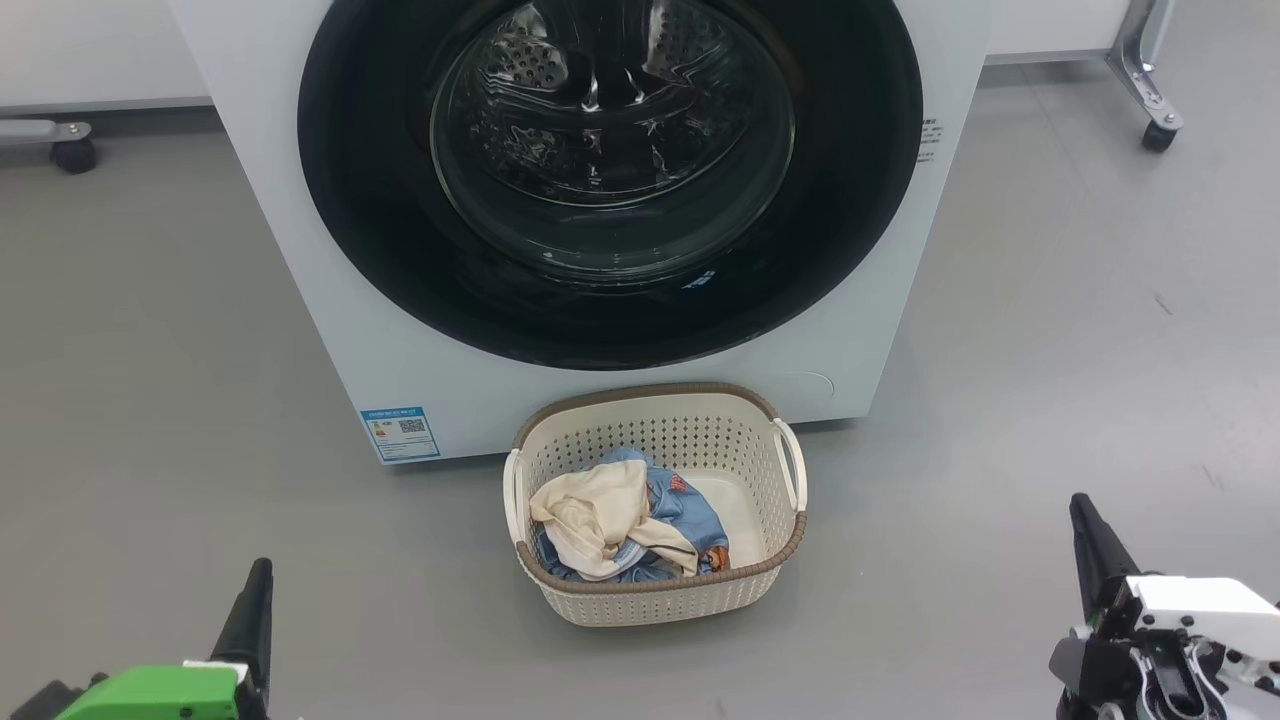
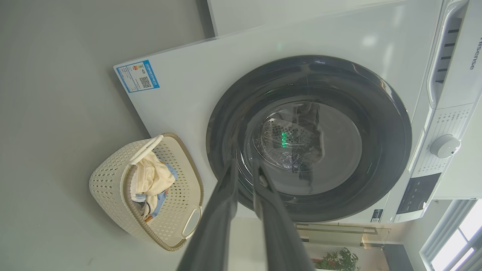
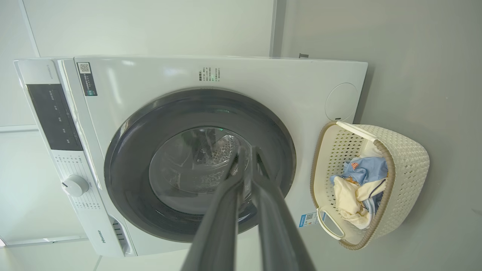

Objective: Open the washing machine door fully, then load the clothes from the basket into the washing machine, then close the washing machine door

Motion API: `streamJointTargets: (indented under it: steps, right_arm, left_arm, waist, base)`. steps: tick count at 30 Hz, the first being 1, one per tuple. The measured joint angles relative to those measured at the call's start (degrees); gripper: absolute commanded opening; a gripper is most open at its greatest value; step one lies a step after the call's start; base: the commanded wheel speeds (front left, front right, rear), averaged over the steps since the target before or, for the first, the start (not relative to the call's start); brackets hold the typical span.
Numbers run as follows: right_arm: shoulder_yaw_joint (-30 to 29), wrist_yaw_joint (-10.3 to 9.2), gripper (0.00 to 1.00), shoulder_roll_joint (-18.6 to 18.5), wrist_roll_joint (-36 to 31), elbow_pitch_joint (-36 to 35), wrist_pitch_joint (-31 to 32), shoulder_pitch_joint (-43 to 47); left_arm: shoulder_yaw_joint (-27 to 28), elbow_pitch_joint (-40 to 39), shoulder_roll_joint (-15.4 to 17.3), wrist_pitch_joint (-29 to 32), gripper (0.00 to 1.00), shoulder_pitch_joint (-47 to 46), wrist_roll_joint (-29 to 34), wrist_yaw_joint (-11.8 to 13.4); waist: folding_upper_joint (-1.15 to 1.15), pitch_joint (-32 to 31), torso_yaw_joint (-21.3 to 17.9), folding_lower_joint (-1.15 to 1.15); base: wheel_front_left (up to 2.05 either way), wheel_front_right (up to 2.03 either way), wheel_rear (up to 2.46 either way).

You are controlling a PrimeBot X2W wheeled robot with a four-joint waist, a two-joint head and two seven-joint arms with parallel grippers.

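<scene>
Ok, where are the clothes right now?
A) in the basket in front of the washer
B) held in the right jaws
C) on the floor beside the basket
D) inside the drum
A: the clothes lie heaped in the basket, which stands on the floor before the washing machine, whose door is shut.

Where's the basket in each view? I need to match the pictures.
Head: basket bottom centre, before the washer.
Left wrist: basket lower left.
Right wrist: basket middle right.
Shared landmark: the washer's blue label, beside the basket.
</scene>
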Motion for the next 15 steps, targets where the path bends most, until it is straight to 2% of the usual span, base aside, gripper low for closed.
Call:
streamJointTargets:
  steps: [15]
  right_arm:
    - [1.1,0.0,1.0,-0.3,-2.4,-0.6,-1.1,1.3]
  left_arm:
    - [-1.1,-0.5,-0.2,-0.8,1.0,0.9,0.8,0.0]
  waist:
    - [0.0,0.2,0.0,0.0]
  base:
    - [0.0,0.0,0.0]
